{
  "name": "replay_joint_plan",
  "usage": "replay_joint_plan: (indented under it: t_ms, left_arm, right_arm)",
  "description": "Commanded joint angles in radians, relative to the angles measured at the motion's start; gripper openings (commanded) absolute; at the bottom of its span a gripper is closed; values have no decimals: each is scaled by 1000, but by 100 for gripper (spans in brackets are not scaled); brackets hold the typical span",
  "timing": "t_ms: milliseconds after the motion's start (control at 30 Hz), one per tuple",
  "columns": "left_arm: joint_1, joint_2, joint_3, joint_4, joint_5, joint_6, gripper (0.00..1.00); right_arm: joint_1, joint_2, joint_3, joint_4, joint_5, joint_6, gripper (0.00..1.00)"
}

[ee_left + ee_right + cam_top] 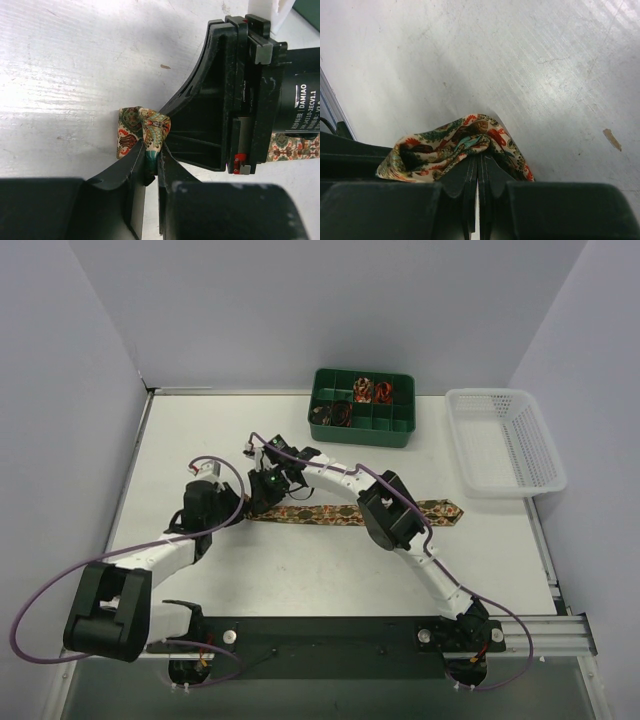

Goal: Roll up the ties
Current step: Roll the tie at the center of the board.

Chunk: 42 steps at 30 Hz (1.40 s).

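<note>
Left gripper [152,159] is pinched tight on a fold of the tie [320,515], its two dark fingers meeting with cloth bunched up between them, and the right gripper [478,164] is likewise clamped on a crumpled hump of the same end, fingers pressed together. In the top view the tie lies flat on the white table [200,440] just left of centre to right of centre, its long axis running left to right across the frame, the broad pointed tip facing the right edge (the right arm crosses over its middle and hides a stretch of it). The narrow left end is where both grippers meet, lifted and folded over on itself. Its cloth is brown-gold overall, cream up close, with dense red, green and teal ornate figures. A green tray [360,436] with compartments sits at the upper centre, a white basket [505,440] at the upper right.
</note>
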Motion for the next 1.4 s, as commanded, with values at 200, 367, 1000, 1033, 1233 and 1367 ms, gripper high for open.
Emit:
replay_joint_plan:
  t_ms: [200, 367, 1000, 1033, 1233, 1367]
  left_arm:
    - [-84, 66, 146, -113, -140, 62, 0]
    - [-83, 49, 160, -165, -223, 74, 0]
    - [-94, 9, 232, -324, -407, 131, 0]
    - [-95, 15, 237, -325, -410, 138, 0]
    - [-138, 83, 272, -348, -474, 151, 0]
    - [-170, 116, 296, -364, -511, 158, 0]
  right_arm:
    - [2, -45, -45, -48, 30, -47, 1]
    - [-21, -146, -93, -39, 0, -44, 2]
    - [-140, -290, -269, 35, -23, -21, 2]
    - [-143, -292, -277, 36, -23, -22, 2]
    - [-159, -324, -304, 35, -14, -32, 2]
    - [-168, -355, -335, 35, -8, -39, 2]
